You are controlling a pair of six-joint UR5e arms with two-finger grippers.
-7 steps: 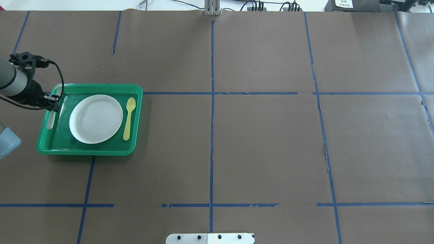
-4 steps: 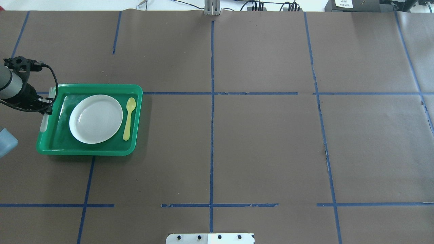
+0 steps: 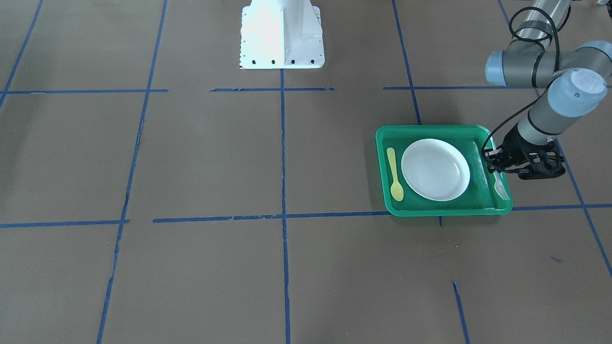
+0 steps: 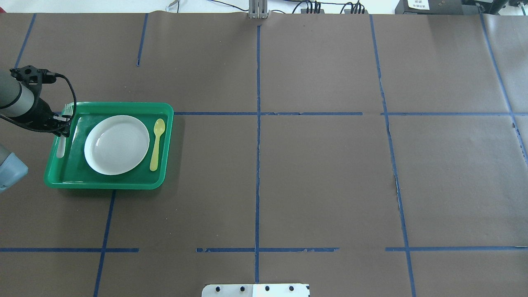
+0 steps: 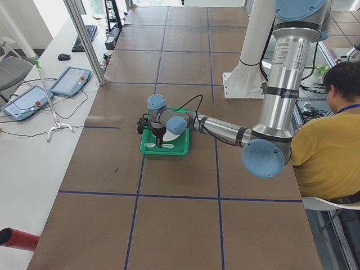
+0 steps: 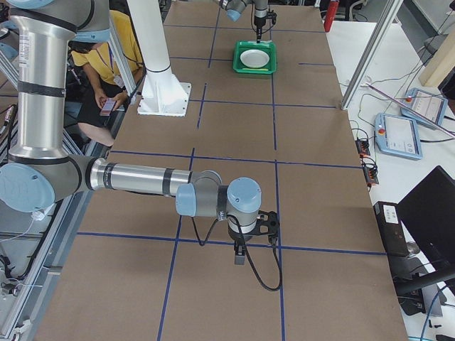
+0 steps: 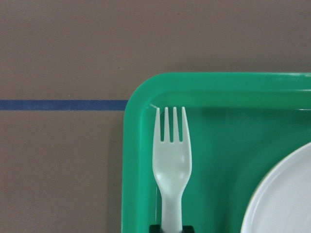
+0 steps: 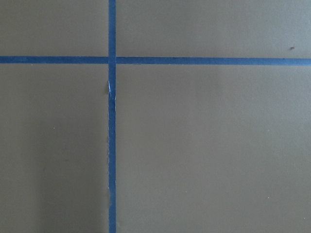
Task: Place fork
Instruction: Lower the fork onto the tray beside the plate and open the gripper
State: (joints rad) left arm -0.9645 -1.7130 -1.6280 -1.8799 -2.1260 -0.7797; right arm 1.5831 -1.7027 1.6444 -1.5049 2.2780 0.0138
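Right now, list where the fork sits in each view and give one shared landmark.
Front-facing: the fork runs along the green tray's right edge.
Overhead: fork along the tray's left edge.
Exterior left: fork, pale streak at tray's near end.
Exterior right: too small to tell.
Left wrist: fork centred, tines up.
Right wrist: not in it.
Shared landmark: the green tray.

The left arm (image 3: 540,71) is made of silver-grey tubes joined by rounded housings with pale blue caps; one cap (image 3: 579,85) bears a faint grey emblem. Black bands ring its thick tube, which carries a white printed label (image 5: 292,56). A thin black cable (image 4: 71,86) runs to the black, open-framed left claw (image 3: 495,166). The right arm (image 6: 135,177) matches it, with a black right claw (image 6: 239,257). The white base (image 3: 281,36) has dark screw holes along its edge.
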